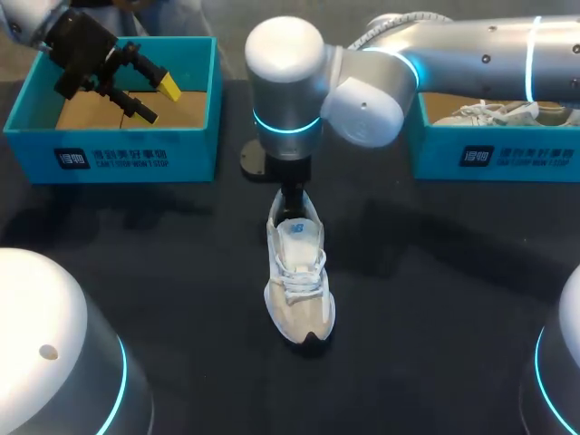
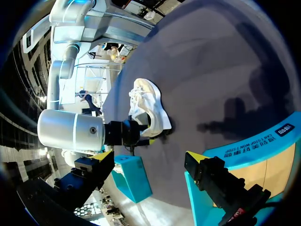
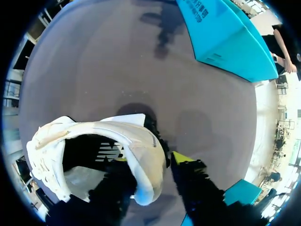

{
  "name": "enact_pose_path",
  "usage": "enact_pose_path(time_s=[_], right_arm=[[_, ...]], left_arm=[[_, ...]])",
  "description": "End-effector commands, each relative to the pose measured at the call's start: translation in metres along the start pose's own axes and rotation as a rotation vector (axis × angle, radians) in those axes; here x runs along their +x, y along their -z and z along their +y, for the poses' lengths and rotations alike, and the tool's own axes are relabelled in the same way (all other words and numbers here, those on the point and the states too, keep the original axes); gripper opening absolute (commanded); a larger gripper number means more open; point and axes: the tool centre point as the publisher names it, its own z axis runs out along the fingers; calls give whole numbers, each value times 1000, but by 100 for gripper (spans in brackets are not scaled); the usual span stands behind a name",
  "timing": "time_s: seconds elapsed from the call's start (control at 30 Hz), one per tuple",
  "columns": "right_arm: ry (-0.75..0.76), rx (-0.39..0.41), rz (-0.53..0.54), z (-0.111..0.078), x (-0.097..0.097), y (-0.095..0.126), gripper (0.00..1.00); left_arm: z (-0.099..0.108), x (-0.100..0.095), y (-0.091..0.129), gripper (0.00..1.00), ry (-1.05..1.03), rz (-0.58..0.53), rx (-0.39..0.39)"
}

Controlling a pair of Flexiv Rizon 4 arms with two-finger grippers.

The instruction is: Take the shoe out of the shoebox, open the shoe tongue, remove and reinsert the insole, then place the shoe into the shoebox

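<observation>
While the left end effector (image 1: 159, 100) hangs wide open and empty over the teal cardboard shoebox (image 1: 109, 149), the white and beige lace-up sneaker (image 1: 299, 281) stands upright on the dark bench (image 1: 163, 272) at centre, clear of that box. The right end effector (image 3: 153, 162) appears closed on the heel collar, one finger inside and one outside. Judgement: removal is complete and opening the tongue is the step in hand. That calls for the right end effector to grip the heel while the left stays still over the box.
</observation>
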Motion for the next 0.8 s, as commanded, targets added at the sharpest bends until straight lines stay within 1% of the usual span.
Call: enact_pose_path(time_s=[0.03, 0.07, 0.1, 0.2, 0.3, 0.5, 0.63, 0.7, 0.8], right_arm=[[-6, 5, 4, 1, 3, -2, 19], [-9, 4, 6, 1, 3, -3, 13], [-9, 4, 7, 1, 4, -3, 0], [-22, 2, 13, 2, 7, -2, 0], [-29, 7, 15, 2, 6, 6, 0], [-54, 3, 8, 0, -4, 52, 0], [-73, 21, -8, -2, -15, 86, 0], [-79, 16, -15, -4, -21, 104, 0], [-86, 30, -22, -8, -31, 127, 0]], left_arm=[[0, 0, 0, 100, -1, 3, 1], [0, 0, 0, 100, -1, 3, 1], [0, 0, 0, 100, -1, 3, 1], [0, 0, 0, 100, -1, 3, 1], [0, 0, 0, 100, -1, 3, 1], [0, 0, 0, 100, -1, 3, 1], [0, 0, 0, 100, -1, 3, 1], [0, 0, 0, 100, -1, 3, 1], [0, 0, 0, 100, -1, 3, 1]])
